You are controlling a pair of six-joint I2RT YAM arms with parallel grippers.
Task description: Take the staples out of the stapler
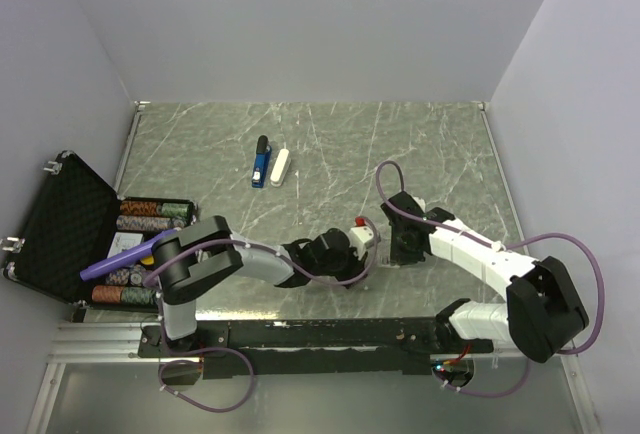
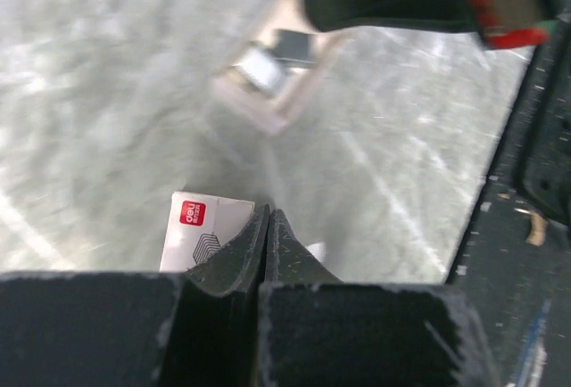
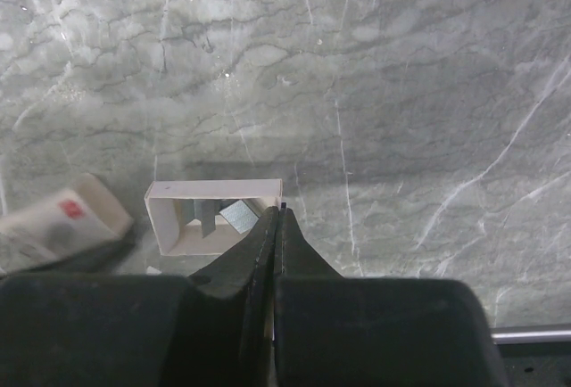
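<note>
- Left claw (image 2: 268,219) and right claw (image 3: 279,218): both pressed together on nothing, well short of the stapler (image 1: 261,162).
- Open cardboard box (image 3: 214,189) and its sleeve (image 2: 203,231) lie by the claws, well apart from the stapler.
- Stapler lies flat, untouched, with a white bar (image 1: 280,166) just beside it.
- Staples: none seen out, so unloading looks not begun.

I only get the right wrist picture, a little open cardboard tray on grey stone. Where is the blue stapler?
Observer: The stapler lies far up the table, beside a white bar.
Operator: What's over on the left?
Observer: An open black case holding stacked chips.
Operator: And the left claw?
Observer: The left claw is shut, empty, near a red-labelled white box.
</note>
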